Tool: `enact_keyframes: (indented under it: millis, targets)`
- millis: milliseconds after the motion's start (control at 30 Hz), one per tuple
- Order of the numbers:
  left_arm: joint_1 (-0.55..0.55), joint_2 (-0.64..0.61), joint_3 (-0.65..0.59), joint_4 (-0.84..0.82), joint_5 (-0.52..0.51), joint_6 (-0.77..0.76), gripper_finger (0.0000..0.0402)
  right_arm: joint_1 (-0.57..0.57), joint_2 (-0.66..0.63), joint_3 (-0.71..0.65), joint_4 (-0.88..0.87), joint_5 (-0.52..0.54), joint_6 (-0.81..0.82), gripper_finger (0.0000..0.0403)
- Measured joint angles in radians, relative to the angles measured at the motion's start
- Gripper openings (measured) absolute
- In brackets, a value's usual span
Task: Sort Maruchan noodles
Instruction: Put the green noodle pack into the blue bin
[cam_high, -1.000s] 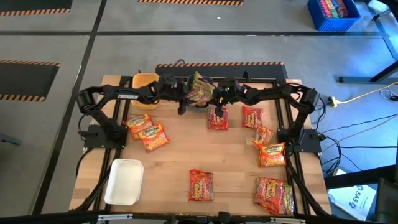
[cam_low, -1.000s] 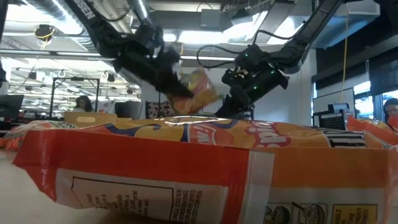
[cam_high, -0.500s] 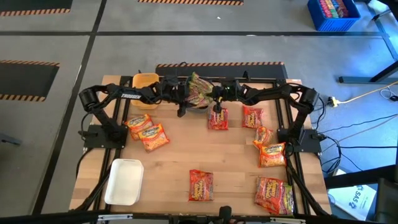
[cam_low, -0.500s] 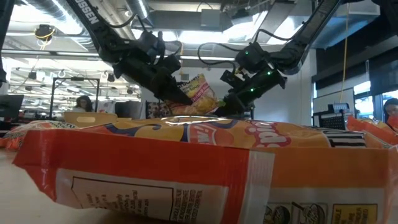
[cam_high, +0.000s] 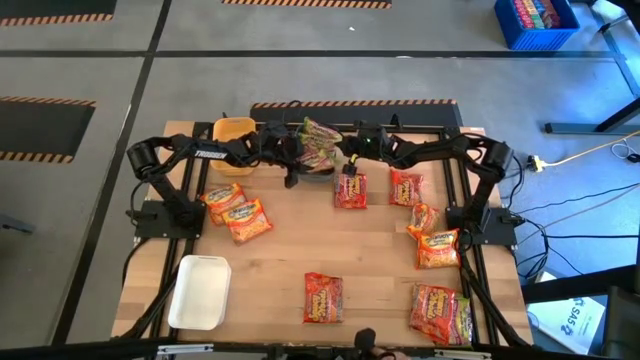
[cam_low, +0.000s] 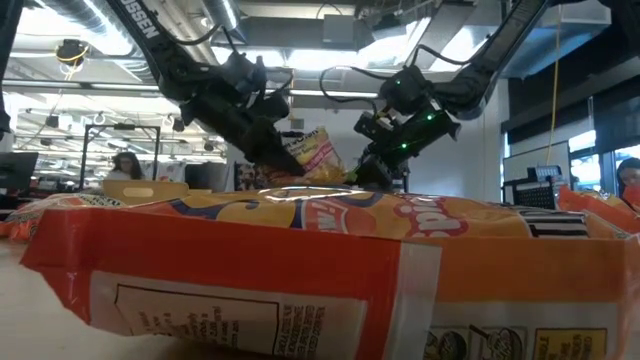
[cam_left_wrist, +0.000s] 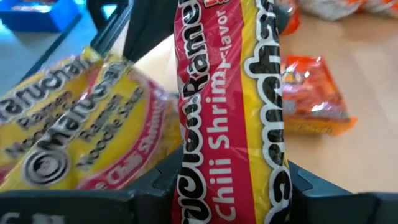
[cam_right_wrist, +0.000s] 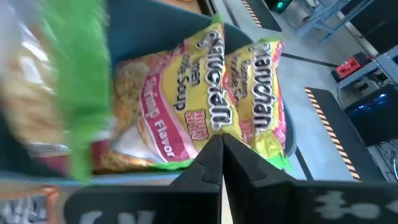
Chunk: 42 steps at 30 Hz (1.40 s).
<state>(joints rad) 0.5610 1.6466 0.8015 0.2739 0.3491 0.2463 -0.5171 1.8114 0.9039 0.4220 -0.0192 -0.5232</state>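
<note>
My left gripper (cam_high: 300, 158) is shut on a green-edged Maruchan noodles packet (cam_high: 320, 140), which it holds over the dark blue-grey tray (cam_high: 322, 172) at the table's far middle. Two more green-edged packets (cam_right_wrist: 211, 106) lie in that tray. My right gripper (cam_high: 347, 158) is shut with nothing between its fingers. It hovers just right of the held packet, pointing at the tray (cam_right_wrist: 261, 37). Several red and orange packets (cam_high: 350, 190) lie flat on the table. My left gripper pinches the packet between its two fingers, across its thin sides near one end (cam_left_wrist: 230, 186). In its wrist view the packet stands edge-on. The fingers come from the table's left, slanting down. The packet is lifted clear, above the packets in the tray (cam_left_wrist: 81, 124).
A yellow tray (cam_high: 233, 131) stands at the far left and a white tray (cam_high: 200, 292) at the near left. Loose packets lie at the left (cam_high: 238, 212), the right (cam_high: 437, 248) and the near edge (cam_high: 323, 297). One packet (cam_low: 300, 260) fills the low view's foreground.
The held packet has sunk a little toward the tray and tipped flatter, still in my left gripper. My right gripper has rolled about its own line while moving a little toward the table's far side.
</note>
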Motion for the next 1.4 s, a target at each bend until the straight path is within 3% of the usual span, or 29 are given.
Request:
enact_keyframes:
  millis: [500, 867, 1000, 1167, 1400]
  targets:
    - [0.003, 0.019, 0.334, -0.644, -0.122, 0.140, 0.0140, 0.013, -0.097, 0.000, -0.064, -0.048, 0.096, 0.0001]
    - [-0.005, 0.227, 0.512, -0.879, -0.099, 0.151, 0.0140, 0.013, -0.098, 0.000, -0.117, -0.053, 0.096, 0.0001]
    - [-0.011, 0.288, 0.560, -0.895, -0.153, 0.154, 0.0140, 0.013, -0.098, 0.000, -0.128, -0.092, 0.096, 0.0001]
    - [-0.021, 0.323, 0.583, -0.823, -0.372, 0.178, 0.0140, 0.013, -0.098, 0.000, -0.138, -0.159, 0.096, 0.0001]
    - [-0.026, 0.323, 0.580, -0.759, -0.400, 0.201, 0.0140, 0.013, -0.098, 0.000, -0.143, -0.176, 0.096, 0.0001]
